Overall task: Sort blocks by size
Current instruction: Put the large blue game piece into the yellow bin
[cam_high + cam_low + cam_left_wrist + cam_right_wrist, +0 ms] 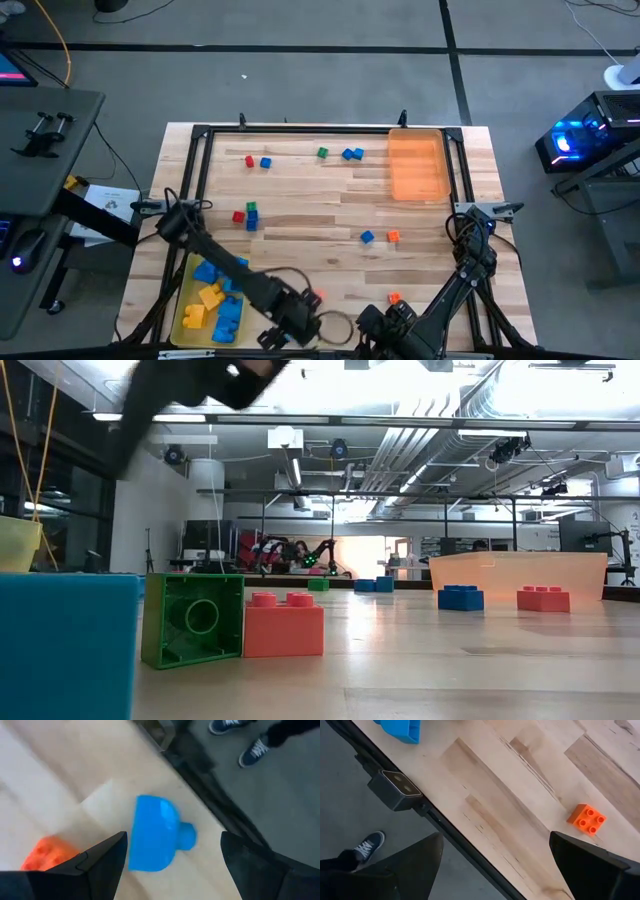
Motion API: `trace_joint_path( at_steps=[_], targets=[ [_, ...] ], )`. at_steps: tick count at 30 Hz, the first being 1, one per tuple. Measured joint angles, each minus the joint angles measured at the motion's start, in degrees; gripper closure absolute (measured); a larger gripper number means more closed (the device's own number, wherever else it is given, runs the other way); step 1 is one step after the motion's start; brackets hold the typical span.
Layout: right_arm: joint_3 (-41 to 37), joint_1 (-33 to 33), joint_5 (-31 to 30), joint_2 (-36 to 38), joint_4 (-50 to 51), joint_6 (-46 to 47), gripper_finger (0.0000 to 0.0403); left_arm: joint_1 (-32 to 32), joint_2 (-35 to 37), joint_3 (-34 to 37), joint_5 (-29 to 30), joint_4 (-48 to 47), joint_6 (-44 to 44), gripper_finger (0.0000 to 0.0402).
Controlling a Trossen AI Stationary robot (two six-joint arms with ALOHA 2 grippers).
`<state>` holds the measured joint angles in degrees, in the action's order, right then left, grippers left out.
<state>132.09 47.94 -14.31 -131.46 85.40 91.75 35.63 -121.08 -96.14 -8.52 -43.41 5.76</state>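
While both dark arms crowd the bottom edge of the high view, the left end effector [300, 322] hangs at bottom centre-left with its fingers [100, 865] spread wide, pinching nothing; its wrist view shows a blue plastic brick [157, 834] on the wood between them and an orange brick [47, 855] beside it. The right end effector [385, 325] sits at bottom centre, fingers [590, 862] likewise spread and empty, with a small orange studded cube [394, 298] just above it on the wooden desk [300, 200].

Larger blue and yellow bricks [215, 300] lie in the translucent yellow tray [184, 330] at lower left. The translucent orange tray [418, 166] stands at upper right, nothing visible inside. Small cubes are scattered across the desk's middle: a red and blue pair [257, 161] at upper left, a green cube [322, 153] and blue cubes [352, 154] at upper centre, a red, green and blue cluster [246, 215] at centre-left, and a blue and orange pair [379, 237] right of centre.

A person's dark shoes [250, 751] stand on the floor beyond the desk's edge.
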Motion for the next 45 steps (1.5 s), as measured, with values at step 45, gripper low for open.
trace_joint_path(
  at_steps=[45],
  targets=[
    [-0.04,-0.33,-0.89,0.0,-0.37,-0.42,0.0041,0.79,-1.66,0.68,10.24,1.44,2.96,0.0095]
  ],
)
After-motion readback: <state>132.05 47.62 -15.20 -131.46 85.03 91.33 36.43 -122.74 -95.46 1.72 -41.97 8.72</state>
